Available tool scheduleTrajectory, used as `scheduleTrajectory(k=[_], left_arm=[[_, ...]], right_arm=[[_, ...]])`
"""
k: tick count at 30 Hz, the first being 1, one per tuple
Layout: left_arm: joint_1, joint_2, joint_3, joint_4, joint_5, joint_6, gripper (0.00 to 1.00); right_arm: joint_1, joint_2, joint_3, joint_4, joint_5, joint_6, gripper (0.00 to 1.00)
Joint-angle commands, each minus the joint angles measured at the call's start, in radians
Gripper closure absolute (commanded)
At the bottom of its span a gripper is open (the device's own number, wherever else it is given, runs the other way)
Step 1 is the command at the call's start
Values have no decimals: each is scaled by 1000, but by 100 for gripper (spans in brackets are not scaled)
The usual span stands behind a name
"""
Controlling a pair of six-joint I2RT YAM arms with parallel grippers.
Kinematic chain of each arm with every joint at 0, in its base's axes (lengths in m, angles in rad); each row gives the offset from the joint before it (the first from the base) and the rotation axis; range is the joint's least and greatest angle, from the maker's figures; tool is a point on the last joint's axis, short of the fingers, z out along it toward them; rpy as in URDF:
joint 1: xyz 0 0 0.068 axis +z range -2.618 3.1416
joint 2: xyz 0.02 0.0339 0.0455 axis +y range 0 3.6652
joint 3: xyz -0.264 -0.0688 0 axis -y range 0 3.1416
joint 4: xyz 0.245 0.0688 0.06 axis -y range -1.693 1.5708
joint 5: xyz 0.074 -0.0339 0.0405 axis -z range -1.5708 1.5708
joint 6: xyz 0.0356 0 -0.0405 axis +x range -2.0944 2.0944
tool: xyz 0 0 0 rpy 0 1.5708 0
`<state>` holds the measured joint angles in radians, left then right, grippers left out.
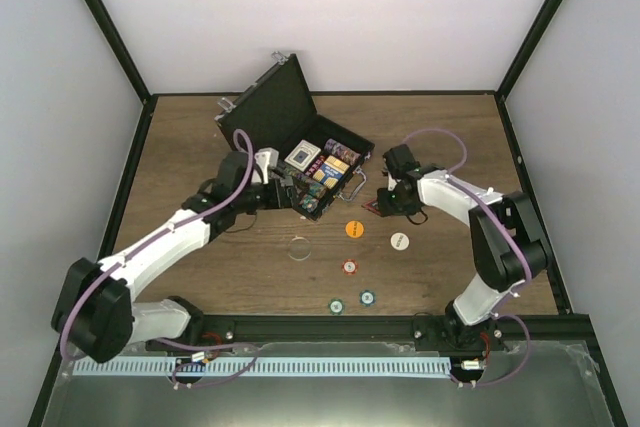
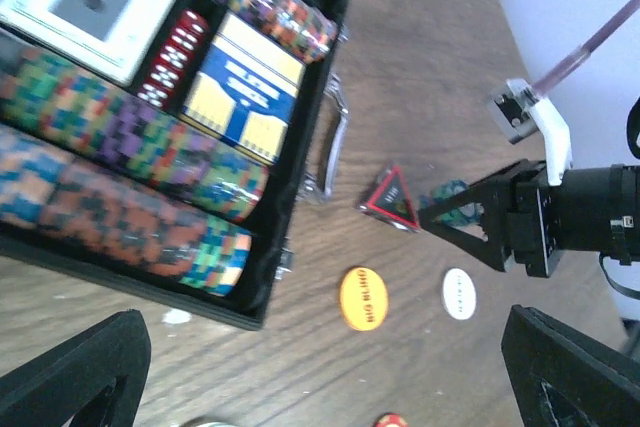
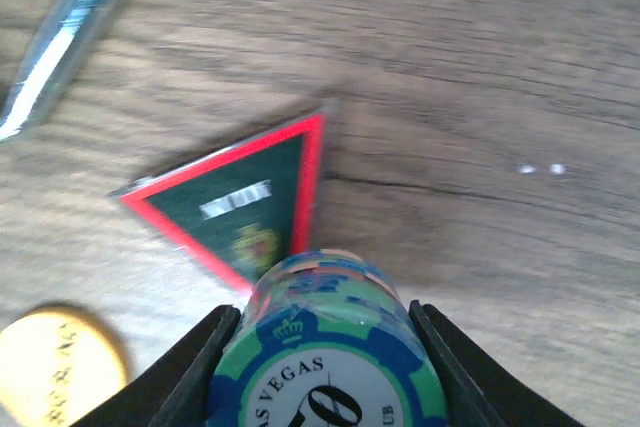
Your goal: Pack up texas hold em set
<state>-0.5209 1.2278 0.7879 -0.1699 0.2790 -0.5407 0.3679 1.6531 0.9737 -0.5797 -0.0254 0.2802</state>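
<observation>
Texas hold em set pieces lie partly packed and partly loose. We see the small black briefcase (image 1: 268, 107) standing open toward the far middle of the brown wooden table (image 1: 450, 127), its lid propped up at the back and its silver handle (image 2: 335, 142) facing the right arm. Inside, rows of multicoloured poker chips (image 2: 130, 137) fill the long slots, with a white card deck (image 2: 90, 2), a blue-and-yellow card deck (image 2: 245, 87) and a strip of red dice (image 2: 172, 57) set among them. The right gripper (image 3: 322, 357) is closed on a short stack of green-and-blue chips (image 3: 320, 292), a finger pressed against each side, low over the wood. It is just beside the triangular green marker with a red border (image 3: 235, 212), which lies flat near the handle; we cannot tell whether the stack touches it. The left gripper (image 2: 325, 357) hangs at the near edge of the case with its jaws spread wide and nothing between them. Nearer the arms than the marker lie the orange round button (image 2: 363, 298) and the white round button (image 2: 459, 293), apart from each other. Nearer yet to the bases lie a reddish loose chip (image 1: 350, 267), two darker loose chips (image 1: 367, 297) close together, and a clear round disc (image 1: 298, 247) toward the left arm.
</observation>
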Motion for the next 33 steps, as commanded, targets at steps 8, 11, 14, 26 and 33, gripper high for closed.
scheduleTrajectory(k=[8, 11, 14, 26, 33], left_arm=[[-44, 135, 17, 247, 209, -201, 4], [-45, 163, -1, 297, 253, -243, 4], [-47, 220, -2, 350, 348, -279, 4], [-85, 339, 23, 456, 527, -338, 12], [-105, 367, 21, 526, 560, -383, 12]], right_arm=[[162, -153, 89, -40, -38, -114, 67], [200, -191, 85, -15, -68, -146, 67], [240, -216, 78, 9, -97, -174, 67], [341, -331, 14, 123, -206, -244, 67], [340, -333, 7, 133, -223, -255, 66]])
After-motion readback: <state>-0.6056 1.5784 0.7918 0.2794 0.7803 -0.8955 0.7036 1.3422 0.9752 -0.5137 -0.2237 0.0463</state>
